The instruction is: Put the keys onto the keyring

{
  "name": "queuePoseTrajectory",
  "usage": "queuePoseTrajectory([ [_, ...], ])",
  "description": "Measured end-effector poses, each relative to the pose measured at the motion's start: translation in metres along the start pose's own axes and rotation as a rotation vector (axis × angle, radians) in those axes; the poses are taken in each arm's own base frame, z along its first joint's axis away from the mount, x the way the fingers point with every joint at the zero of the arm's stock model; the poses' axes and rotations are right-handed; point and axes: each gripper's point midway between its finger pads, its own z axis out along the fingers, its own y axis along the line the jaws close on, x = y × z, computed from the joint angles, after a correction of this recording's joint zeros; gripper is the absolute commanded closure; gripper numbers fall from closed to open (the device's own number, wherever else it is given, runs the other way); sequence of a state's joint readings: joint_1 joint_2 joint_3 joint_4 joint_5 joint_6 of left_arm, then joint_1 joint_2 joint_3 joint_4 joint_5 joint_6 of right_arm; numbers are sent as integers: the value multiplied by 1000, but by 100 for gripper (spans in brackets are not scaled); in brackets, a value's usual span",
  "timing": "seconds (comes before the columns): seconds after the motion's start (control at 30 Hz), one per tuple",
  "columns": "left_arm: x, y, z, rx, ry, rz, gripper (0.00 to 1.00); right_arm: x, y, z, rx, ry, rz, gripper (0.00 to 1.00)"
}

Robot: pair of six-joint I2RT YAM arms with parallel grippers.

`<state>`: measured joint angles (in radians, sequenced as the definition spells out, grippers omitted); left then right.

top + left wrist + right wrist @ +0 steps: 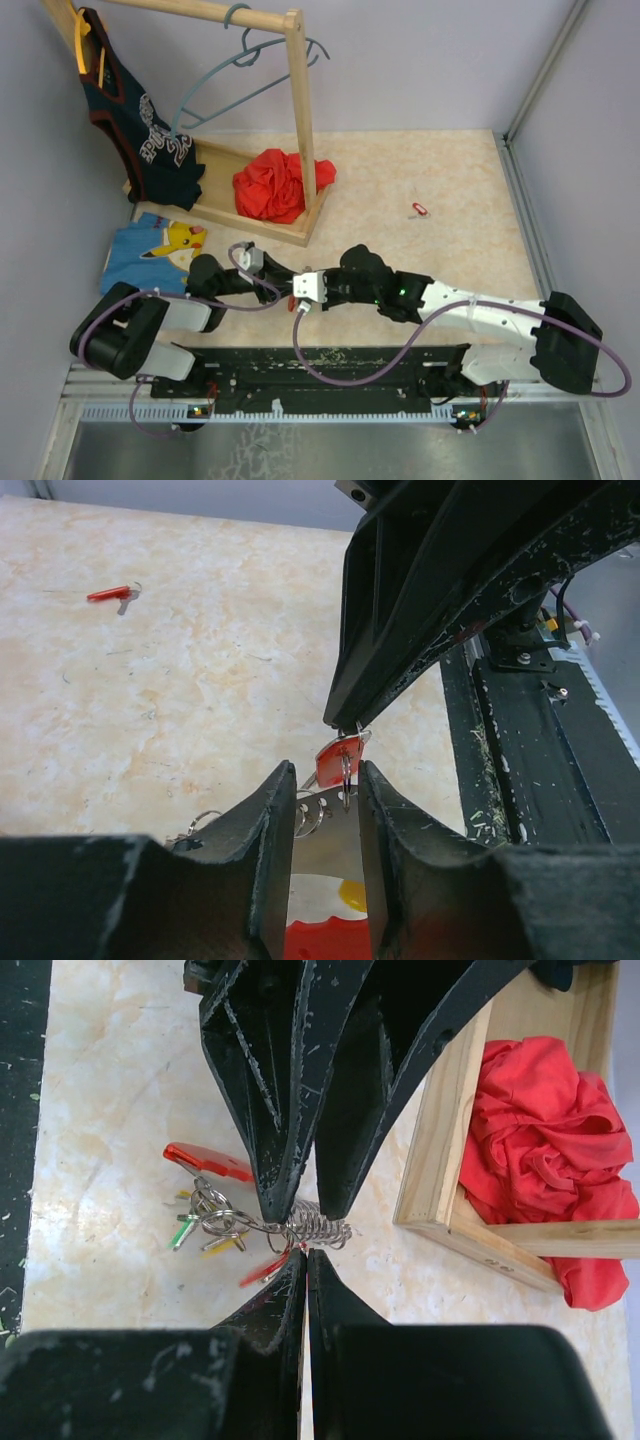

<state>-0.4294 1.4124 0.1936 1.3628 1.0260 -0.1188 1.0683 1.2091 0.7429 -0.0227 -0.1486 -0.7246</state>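
Observation:
The keyring (345, 780), a thin wire loop, hangs through a red key (335, 760) that my right gripper (347, 730) pinches from above. My left gripper (325, 775) stands open around both, its pads not touching them. In the right wrist view my right gripper (303, 1255) is shut on that red key (262, 1270), and the left gripper (305, 1210) straddles a wire coil (322, 1226). A bunch of red, green and yellow keys (208, 1222) hangs on small rings beside it. Another red key (419, 209) lies alone further out on the table.
A wooden rack base (262, 226) holds a red cloth (272, 184), with a grey-blue hanger (240, 62) and a dark jersey (140, 120) on its rail. A blue cartoon shirt (155, 245) lies at the left. A black rail (320, 365) runs along the near edge.

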Motion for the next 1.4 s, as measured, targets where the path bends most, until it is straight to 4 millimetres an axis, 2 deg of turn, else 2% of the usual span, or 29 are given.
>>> queuePoseTrajectory([
  [0.13,2,-3,0,24,12,-11,63,-3,-2,-1,-6,0,-10,100],
  [0.5,4,-7,3,74,25,-47,79,-4,-1,0,-18,-1,-15,100],
  [0.53,4,-7,3,76,26,-47,82,-4,-1,0,-19,-1,-15,100],
  [0.6,5,-7,4,78,29,-53,97,-4,0,0,-20,1,-15,100],
  [0.63,6,-7,4,79,31,-57,100,-3,0,0,-22,2,-15,100],
  [0.83,9,-6,3,66,41,-76,100,0,3,-1,-32,17,-10,100],
  [1.1,-1,6,3,-22,31,-58,100,5,3,-1,-9,25,19,100],
  [1.4,-2,9,1,-69,17,-84,100,19,15,7,-11,26,64,100],
])
